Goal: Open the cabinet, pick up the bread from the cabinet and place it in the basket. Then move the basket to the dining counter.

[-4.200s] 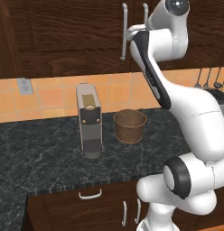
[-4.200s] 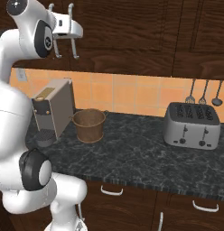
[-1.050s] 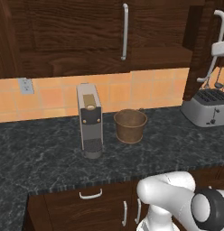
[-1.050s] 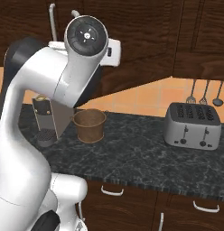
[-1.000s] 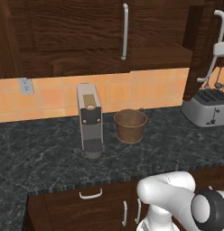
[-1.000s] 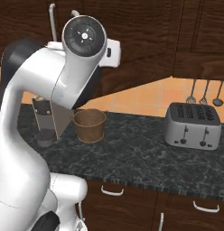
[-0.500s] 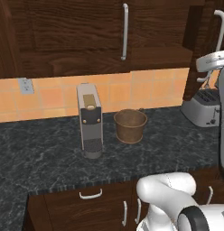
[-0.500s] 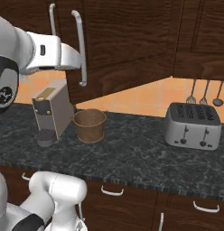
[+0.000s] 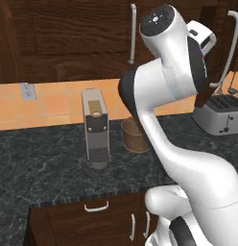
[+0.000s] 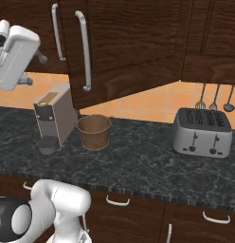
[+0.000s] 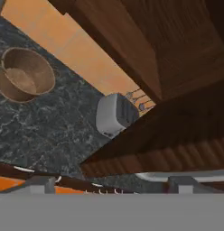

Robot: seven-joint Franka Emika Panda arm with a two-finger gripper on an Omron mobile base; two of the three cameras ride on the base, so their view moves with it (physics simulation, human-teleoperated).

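One: Two things differ from half a second ago. The gripper (image 11: 110,184) is off the handle (image 10: 84,50), and its jaws now stand wide apart.

Two: How do you read the jaws?

One: In the hand view the fingertips (image 11: 41,185) sit far from each other at the bottom, with nothing between them. The silver bar of the handle runs just beside one of them and is not clamped.

Two: And before?

One: Then the hand was closed on that handle, out in front of the cabinet (image 10: 138,38). Now it has drawn back and to the side, clear of the door.

Two: The door itself?

One: It is swung out at the same angle as half a second ago. About four seconds ago it was shut flush with its neighbour. I cannot make out the inside of the cabinet.

Two: Where is the basket (image 10: 93,130)?

One: It is well below the jaws and off to one side of them, upright on the black speckled counter (image 10: 138,161). It has not moved, and it stands just beside the grey coffee machine (image 10: 55,116).

Two: Anything else under the hand?

One: The toaster (image 10: 202,133) is below and ahead of the jaws, farther along the same counter and well apart from the basket
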